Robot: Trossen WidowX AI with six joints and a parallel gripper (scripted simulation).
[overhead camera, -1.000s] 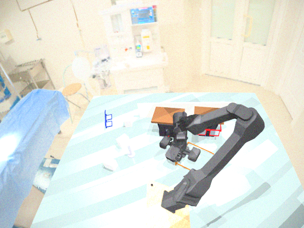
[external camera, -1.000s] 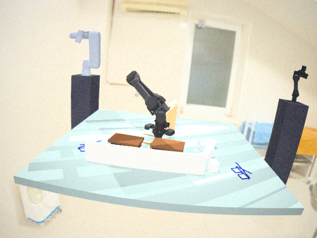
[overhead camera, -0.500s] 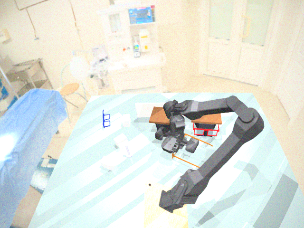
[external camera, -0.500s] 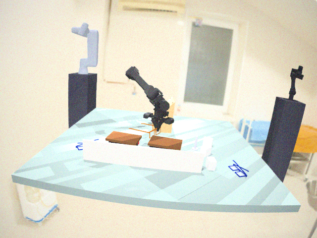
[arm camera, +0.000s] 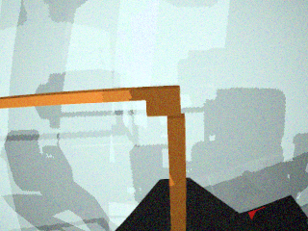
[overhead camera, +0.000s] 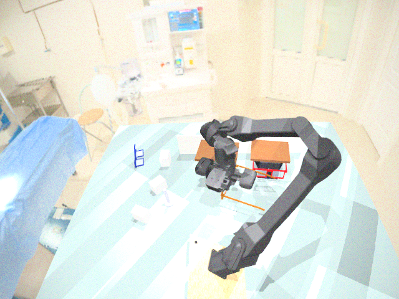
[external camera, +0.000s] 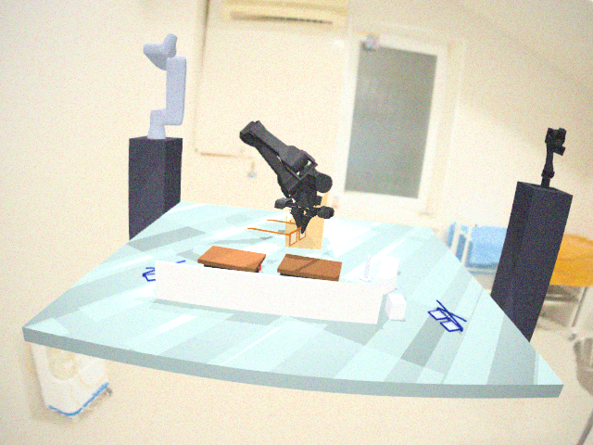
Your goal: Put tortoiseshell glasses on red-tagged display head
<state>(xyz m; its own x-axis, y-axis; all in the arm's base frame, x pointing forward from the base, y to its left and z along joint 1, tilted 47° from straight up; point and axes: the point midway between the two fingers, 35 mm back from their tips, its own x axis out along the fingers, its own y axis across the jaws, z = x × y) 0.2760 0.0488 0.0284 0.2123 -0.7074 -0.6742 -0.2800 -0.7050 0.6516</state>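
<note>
My gripper [overhead camera: 222, 189] [external camera: 300, 228] [arm camera: 175, 188] is shut on the tortoiseshell glasses [overhead camera: 244, 203] [external camera: 275, 230] [arm camera: 90, 98], a thin orange frame. It grips them at the middle of the front and holds them above the table, temples open and pointing away. Two display heads with brown tops stand just behind. The right head [overhead camera: 270, 151] [external camera: 231, 259] has a red frame-like mark [overhead camera: 270, 175] at its front. The left head [overhead camera: 203, 151] [external camera: 309, 267] is partly hidden by my wrist. A bit of red [arm camera: 257, 214] shows past my finger in the wrist view.
A blue pair of glasses [overhead camera: 138, 156] [external camera: 447, 318] lies at the table's side; another blue pair [external camera: 149, 275] lies at the opposite side. Several white blocks [overhead camera: 158, 184] [overhead camera: 164, 157] [external camera: 396, 306] and a long white wall [external camera: 268, 292] stand near the heads.
</note>
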